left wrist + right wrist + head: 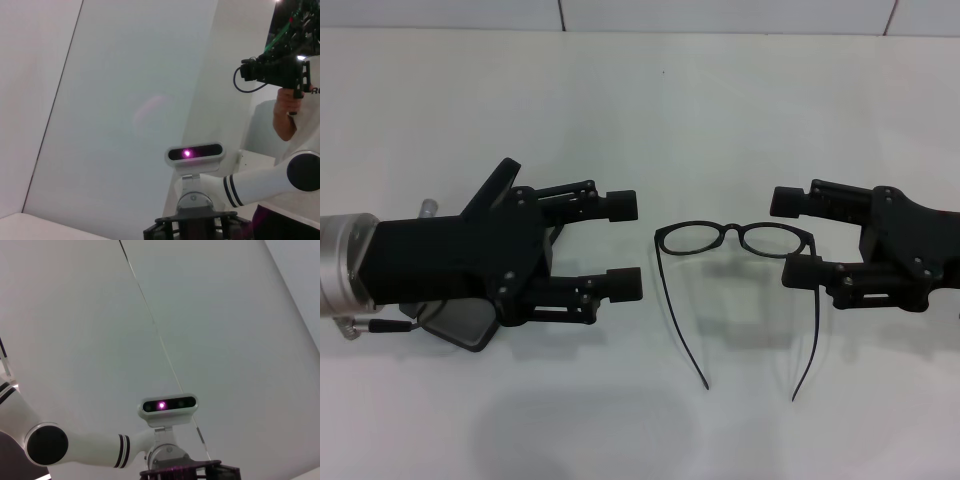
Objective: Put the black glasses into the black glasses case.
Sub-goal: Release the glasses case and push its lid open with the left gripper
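Right gripper (802,236), open at frame right, hovers well above the glasses (735,240) hinge; closing here would not touch it.

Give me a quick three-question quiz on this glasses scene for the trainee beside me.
1. True or false: the black glasses lie on the table with both temple arms unfolded.
2. Which hand is closer to the frame? A) left hand B) right hand
3. Fill in: the black glasses case is mostly hidden beneath the ____ arm.

Key:
1. True; the temples stretch out toward the robot.
2. B; one finger of the right hand hovers well above the frame's end, not touching it, while the left hand stands apart. Both hands are open.
3. Left; only a corner shows.
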Motion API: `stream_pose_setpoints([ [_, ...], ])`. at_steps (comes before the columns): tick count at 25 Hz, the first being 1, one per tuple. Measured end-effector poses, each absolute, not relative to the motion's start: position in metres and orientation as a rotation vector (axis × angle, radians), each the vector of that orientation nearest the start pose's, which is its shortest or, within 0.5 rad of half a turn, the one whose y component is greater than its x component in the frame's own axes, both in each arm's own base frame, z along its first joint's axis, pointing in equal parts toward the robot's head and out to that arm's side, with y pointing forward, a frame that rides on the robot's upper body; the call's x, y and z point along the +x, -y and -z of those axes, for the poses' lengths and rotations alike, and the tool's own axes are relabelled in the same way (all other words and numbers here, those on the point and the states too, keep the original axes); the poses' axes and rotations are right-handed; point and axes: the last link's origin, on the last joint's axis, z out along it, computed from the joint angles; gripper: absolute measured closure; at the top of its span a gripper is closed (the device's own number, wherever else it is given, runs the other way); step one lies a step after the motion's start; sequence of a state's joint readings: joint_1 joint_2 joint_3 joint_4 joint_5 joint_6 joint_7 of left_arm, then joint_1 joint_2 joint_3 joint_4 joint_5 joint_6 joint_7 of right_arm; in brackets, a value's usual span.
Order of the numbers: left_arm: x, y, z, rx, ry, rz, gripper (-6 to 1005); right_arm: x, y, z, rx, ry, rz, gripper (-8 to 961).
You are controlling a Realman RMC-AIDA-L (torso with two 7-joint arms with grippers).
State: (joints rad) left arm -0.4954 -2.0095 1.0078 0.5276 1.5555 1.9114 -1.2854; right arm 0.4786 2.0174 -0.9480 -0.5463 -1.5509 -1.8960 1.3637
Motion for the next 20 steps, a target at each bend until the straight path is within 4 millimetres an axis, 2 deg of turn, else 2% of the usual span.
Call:
stream_pose_setpoints([
  [12, -0.221, -0.281, -0.009, -2.923, 0.398, 1.303, 170, 0.226, -0.285, -0.016, -2.841, -0.521, -1.323, 107],
  [15, -0.214, -0.289, -0.016, -2.917, 0.463, 1.305, 170, 0.231, -0.286, -0.016, -2.817, -0.516, -1.296, 108],
  [18, -0.196, -0.307, -0.027, -2.931, 0.586, 1.182, 170, 0.242, -0.287, -0.020, -2.770, -0.535, -1.245, 108],
  [20, -0.180, -0.316, -0.035, -2.940, 0.645, 0.963, 188, 0.250, -0.287, -0.025, -2.742, -0.554, -1.214, 108],
])
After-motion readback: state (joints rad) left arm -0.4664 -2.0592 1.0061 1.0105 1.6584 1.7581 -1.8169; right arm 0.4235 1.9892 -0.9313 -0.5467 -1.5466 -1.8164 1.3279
